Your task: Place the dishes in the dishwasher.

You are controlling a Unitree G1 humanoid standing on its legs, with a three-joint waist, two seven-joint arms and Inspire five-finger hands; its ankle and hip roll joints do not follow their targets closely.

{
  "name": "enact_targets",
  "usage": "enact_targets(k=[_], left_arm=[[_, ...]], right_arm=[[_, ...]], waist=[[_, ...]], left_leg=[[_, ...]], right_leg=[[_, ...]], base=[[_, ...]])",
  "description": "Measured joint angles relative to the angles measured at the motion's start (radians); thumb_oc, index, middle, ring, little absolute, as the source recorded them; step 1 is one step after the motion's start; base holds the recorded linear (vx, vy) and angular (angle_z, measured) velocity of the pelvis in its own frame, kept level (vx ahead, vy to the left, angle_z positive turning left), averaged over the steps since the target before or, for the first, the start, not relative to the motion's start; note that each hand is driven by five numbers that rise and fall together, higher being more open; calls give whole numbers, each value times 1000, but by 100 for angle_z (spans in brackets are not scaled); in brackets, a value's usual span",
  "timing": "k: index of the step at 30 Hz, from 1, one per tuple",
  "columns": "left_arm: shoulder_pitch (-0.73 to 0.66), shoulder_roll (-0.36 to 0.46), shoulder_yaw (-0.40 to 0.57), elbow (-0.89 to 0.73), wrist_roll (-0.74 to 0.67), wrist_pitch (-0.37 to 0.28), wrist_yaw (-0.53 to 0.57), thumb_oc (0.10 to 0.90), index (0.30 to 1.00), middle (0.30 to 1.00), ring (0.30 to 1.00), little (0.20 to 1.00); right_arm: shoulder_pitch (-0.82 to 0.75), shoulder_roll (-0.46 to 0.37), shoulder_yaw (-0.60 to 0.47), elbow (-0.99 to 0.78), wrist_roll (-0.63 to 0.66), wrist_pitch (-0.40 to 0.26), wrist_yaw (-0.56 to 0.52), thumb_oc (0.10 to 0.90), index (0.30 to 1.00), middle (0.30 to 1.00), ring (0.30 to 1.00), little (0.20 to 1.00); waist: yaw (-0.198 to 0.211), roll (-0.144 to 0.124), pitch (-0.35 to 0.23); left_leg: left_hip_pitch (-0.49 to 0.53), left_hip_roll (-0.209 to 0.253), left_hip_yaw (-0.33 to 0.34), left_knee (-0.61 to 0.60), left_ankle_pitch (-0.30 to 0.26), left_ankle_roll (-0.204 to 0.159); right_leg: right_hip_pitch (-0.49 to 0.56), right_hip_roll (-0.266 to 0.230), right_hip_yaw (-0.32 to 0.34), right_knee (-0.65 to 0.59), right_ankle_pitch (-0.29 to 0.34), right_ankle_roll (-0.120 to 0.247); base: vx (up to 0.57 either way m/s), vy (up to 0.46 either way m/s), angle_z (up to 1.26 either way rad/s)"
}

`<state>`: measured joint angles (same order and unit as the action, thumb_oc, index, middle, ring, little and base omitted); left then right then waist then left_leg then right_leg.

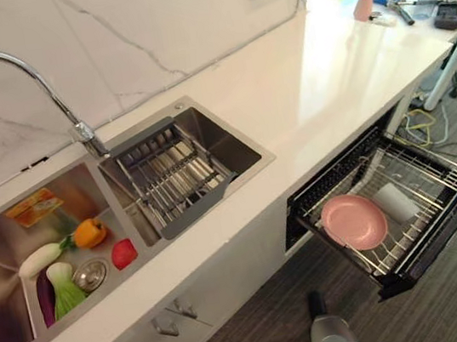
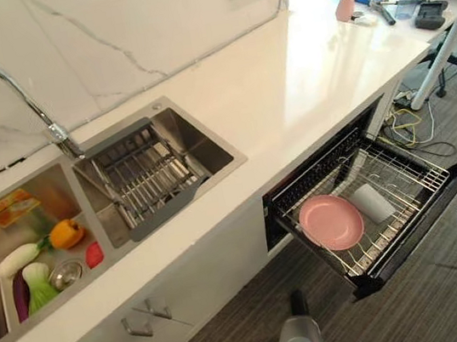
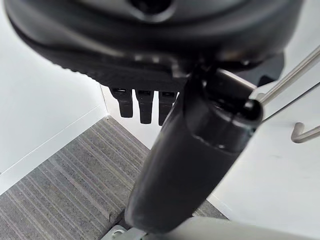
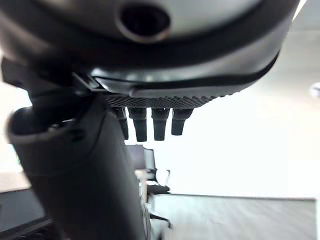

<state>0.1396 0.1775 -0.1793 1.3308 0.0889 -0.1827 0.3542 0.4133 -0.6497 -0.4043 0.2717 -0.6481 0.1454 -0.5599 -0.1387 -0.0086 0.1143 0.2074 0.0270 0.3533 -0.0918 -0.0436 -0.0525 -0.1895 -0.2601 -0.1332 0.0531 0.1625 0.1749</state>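
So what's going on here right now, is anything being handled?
Nothing is being held. The left hand and the right hand both hang open and empty, fingers straight. The dishwasher rack is pulled out below the counter, with a pink plate and a white cup already in it. The sink's dish rack looks bare; vegetables lie in the other basin.

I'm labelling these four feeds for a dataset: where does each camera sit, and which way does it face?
Left eye view: on the head, looking down at the sink, counter and open dishwasher rack with pink plate.
Right eye view: beside it, the same scene.
Left wrist view: on the left wrist, along the open left hand towards striped floor and white cabinet.
Right wrist view: along the open right hand into the room.
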Motion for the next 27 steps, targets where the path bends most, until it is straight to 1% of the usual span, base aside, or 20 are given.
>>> enact_targets(k=[1,2,3,4,5,7,10,12,13,15,16,17,18,19,20,21,23,24,26,27], left_arm=[[0,-1,-1,0,0,0,-1,800,900,900,900,900],[1,-1,-3,0,0,1,-2,800,900,900,900,900],[1,-2,-7,-1,0,2,-3,800,900,900,900,900],[1,-2,-7,-1,0,2,-3,800,900,900,900,900],[4,-4,-22,-2,1,8,-6,800,900,900,900,900],[-2,-7,-41,-2,4,10,-7,800,900,900,900,900],[-7,-21,-42,-4,6,10,-8,800,900,900,900,900],[-10,-24,-42,-6,7,10,-11,800,900,900,900,900],[-10,-28,-43,-10,7,10,-12,800,900,900,900,900],[-18,-29,-90,-20,9,7,-15,800,900,900,900,900],[-24,-33,-108,-30,19,0,-15,800,900,900,900,900],[-30,-36,-123,-27,21,-4,-14,800,900,900,900,900],[-31,-40,-130,-29,21,-8,-16,800,900,900,900,900],[-31,-40,-130,-29,21,-8,-16,800,900,900,900,900],[-29,-46,-168,-29,22,-12,-15,800,900,900,900,900],[-15,-52,-210,-18,36,-9,-23,800,900,900,900,900],[17,-64,-206,-15,39,-26,-27,800,900,900,900,900],[25,-69,-200,-5,39,-22,-33,800,900,900,900,900],[45,-84,-203,-12,40,-31,-36,800,900,900,900,900],[47,-97,-202,-10,40,-27,-40,800,900,900,900,900]], right_arm=[[-2,49,-7,70,51,40,-1,800,900,900,900,900],[4,77,-6,77,70,59,1,800,900,900,900,900],[11,107,-1,77,73,70,1,800,900,900,900,900],[11,107,-1,77,73,70,1,800,900,900,900,900],[9,120,61,103,104,73,7,695,742,742,742,742],[3,120,120,117,104,71,18,400,300,300,300,300],[-33,122,182,149,106,56,37,400,300,300,300,300],[-59,125,196,185,113,50,40,400,300,300,300,300],[-88,126,209,210,131,42,50,400,300,300,300,300],[-221,109,282,347,161,41,42,400,300,300,300,300],[-256,105,298,373,183,43,48,400,300,300,300,300],[-305,98,290,457,213,63,29,400,300,300,300,300],[-342,76,288,519,238,63,27,400,300,300,300,300],[-342,76,288,519,238,63,27,400,300,300,300,300],[-394,33,300,597,262,53,6,400,300,300,300,300],[-473,-33,326,676,283,44,11,400,300,300,300,300],[-522,-32,365,678,322,73,8,400,300,300,300,300],[-519,-31,386,663,329,68,3,400,300,300,300,300],[-554,-25,396,665,340,74,1,400,300,300,300,300],[-569,-22,396,663,346,82,1,420,331,331,331,331]], waist=[[0,4,-2],[-6,7,-2],[-12,13,-2],[-12,13,-2],[-22,23,-1],[-25,37,4],[-22,61,18],[-25,64,21],[-3,82,28],[8,105,40],[27,121,45],[35,134,50],[47,149,57],[47,149,57],[57,164,64],[62,190,63],[67,202,60],[73,211,57],[95,228,45],[99,238,38]], left_leg=[[-4,-1,1,-2,0,0],[-5,-3,1,-4,-1,1],[-7,-3,3,-4,-1,1],[-7,-3,3,-4,-1,1],[-11,-6,14,-4,-2,3],[-15,-10,19,-4,-1,7],[-25,-13,15,-5,2,12],[-24,-13,10,-5,2,13],[-31,-15,-3,-5,5,18],[-45,-16,-23,-5,8,24],[-49,-16,-40,-5,9,26],[-52,-16,-68,-5,9,25],[-56,-16,-91,-5,9,26],[-56,-16,-91,-5,9,26],[-56,-16,-106,-5,15,34],[-58,-15,-126,-5,18,35],[-57,-14,-153,-5,9,22],[-57,-11,-173,-5,17,29],[-63,-3,-194,-5,14,24],[-66,1,-226,-5,12,20]], right_leg=[[-1,0,1,-6,3,-1],[-3,-1,1,-9,8,0],[-5,-1,1,-10,8,0],[-5,-1,1,-10,8,0],[-11,-3,5,-14,10,2],[-15,-7,4,-24,10,3],[-5,-15,-11,-44,19,16],[-5,-18,-24,-47,21,19],[4,-22,-26,-48,21,19],[6,-36,-60,-51,25,21],[19,-40,-79,-64,36,23],[41,-43,-94,-81,46,21],[56,-45,-109,-90,49,17],[56,-45,-109,-90,49,17],[71,-45,-120,-105,49,16],[100,-47,-139,-128,51,16],[127,-49,-172,-159,77,13],[138,-48,-189,-159,77,10],[150,-44,-213,-159,74,1],[169,-45,-247,-159,67,-12]], base=[[-25,17,-5],[-22,13,-5],[-8,13,-3],[-10,9,-14],[-13,10,-15],[-7,3,-13],[-3,-2,3],[-3,-6,14],[7,-21,15],[21,-37,32],[1,-25,60],[-11,-15,68],[-6,1,52],[14,-10,34],[38,-69,38],[40,-71,41],[31,-80,39],[20,-104,40],[3,-110,45],[-1,-109,72]])
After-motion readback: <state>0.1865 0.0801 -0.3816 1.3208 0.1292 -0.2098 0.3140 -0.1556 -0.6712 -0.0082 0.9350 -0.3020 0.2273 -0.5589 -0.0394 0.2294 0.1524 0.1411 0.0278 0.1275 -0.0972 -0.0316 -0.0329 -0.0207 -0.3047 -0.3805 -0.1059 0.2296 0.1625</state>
